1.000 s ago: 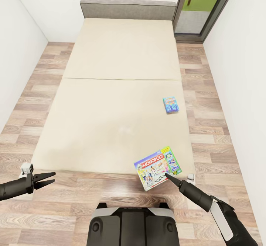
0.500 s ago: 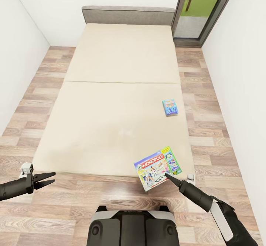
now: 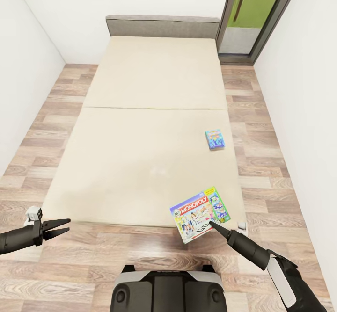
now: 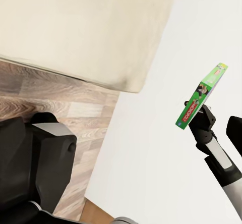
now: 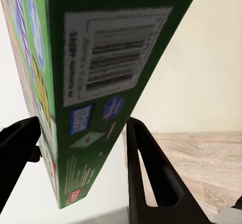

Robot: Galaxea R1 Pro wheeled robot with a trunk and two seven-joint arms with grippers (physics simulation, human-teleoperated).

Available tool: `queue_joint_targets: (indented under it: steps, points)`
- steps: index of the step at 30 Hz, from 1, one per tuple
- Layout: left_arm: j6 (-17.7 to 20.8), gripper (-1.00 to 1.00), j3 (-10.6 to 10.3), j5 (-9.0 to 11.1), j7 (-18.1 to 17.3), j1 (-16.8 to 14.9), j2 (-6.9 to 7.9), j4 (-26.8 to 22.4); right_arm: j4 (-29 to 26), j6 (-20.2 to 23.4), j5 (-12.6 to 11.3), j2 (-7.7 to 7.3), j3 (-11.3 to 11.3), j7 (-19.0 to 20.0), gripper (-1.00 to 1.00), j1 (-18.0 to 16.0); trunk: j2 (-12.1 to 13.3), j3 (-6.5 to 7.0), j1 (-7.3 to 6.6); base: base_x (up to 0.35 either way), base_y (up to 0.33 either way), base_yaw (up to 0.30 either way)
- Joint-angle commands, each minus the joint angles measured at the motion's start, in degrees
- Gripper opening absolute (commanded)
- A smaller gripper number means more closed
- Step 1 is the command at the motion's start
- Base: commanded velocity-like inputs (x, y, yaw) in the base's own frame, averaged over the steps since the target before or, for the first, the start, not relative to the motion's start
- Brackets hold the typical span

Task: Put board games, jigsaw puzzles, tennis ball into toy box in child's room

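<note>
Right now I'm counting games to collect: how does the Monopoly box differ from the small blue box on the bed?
The colourful Monopoly board game box is held in the right end effector over the bed's foot edge; the small light blue board game box lies flat on the beige mattress, untouched. The Monopoly box looks larger. Both are thin and rectangular.

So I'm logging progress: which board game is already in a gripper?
The Monopoly box, clamped by the right gripper; the small blue box lies on the bed.

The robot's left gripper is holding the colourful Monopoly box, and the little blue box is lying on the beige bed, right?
Not quite: the right gripper holds the colourful Monopoly box, as the head view shows. The left gripper is open and empty. The little blue box does lie on the beige bed.
</note>
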Motion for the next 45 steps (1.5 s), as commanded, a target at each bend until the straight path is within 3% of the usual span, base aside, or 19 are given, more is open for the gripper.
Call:
queue_joint_targets:
  steps: [1,45]
  points:
    - [0.61,1.0,0.0,-0.07,-0.26,-0.01,0.01,-0.01,0.0,0.45,-0.31,-0.01,-0.01,0.06,-1.0,-0.01,-0.08,0.04,0.03,0.0,0.0,0.0]
    - [0.61,1.0,0.0,-0.08,-0.26,-0.01,0.01,0.02,0.0,0.45,-0.31,0.01,0.0,0.05,-1.0,-0.01,-0.08,4.23,0.03,0.0,0.0,0.0]
